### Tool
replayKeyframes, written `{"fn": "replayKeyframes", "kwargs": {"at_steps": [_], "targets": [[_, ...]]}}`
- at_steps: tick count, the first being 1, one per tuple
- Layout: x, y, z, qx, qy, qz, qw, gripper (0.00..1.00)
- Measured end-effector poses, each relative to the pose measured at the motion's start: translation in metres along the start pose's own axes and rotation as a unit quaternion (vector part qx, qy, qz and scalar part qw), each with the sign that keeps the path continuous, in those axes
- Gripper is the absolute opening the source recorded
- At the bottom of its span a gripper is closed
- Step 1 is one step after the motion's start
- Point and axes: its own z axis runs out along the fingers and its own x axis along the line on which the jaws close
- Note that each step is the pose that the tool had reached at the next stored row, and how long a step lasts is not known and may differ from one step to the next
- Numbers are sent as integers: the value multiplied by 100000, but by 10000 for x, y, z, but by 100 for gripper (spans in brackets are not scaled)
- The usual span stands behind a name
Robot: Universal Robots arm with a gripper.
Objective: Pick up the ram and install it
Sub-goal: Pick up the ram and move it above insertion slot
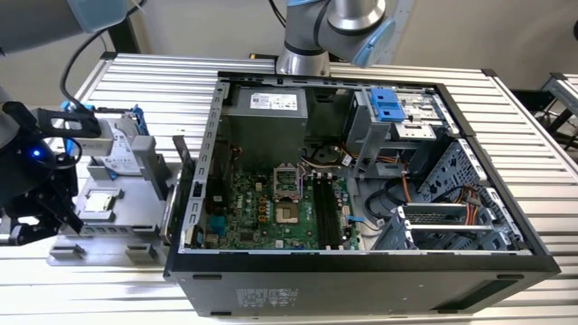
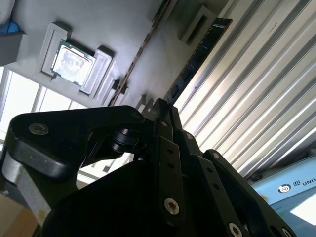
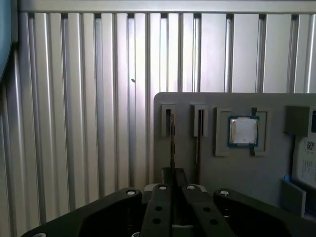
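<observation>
The ram [image 3: 171,140] is a thin dark stick held on edge above a slot of the grey fixture [image 3: 237,173]. In the second wrist view the ram [image 2: 200,52] runs as a long dark strip away from my fingers. My gripper [image 3: 173,174] has its fingers drawn close together on the near end of this stick. The ram is out of its slot. In the exterior view my arm's black wrist [image 1: 36,176] hangs over the left end of the fixture [image 1: 118,233], well away from the open computer case [image 1: 361,169].
A second thin stick [image 3: 199,136] stands in the neighbouring slot. A processor chip [image 3: 243,131] lies in a recess beside it, and a silver hard drive [image 1: 113,152] sits further along the fixture. The motherboard's long black slots [image 1: 327,210] lie inside the case. A ribbed metal table [image 3: 89,123] surrounds everything.
</observation>
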Motion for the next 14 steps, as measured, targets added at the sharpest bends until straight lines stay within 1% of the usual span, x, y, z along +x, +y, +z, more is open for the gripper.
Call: {"fn": "replayKeyframes", "kwargs": {"at_steps": [14], "targets": [[-1, 0, -167, -2, -2, 0, 100000, 0]]}}
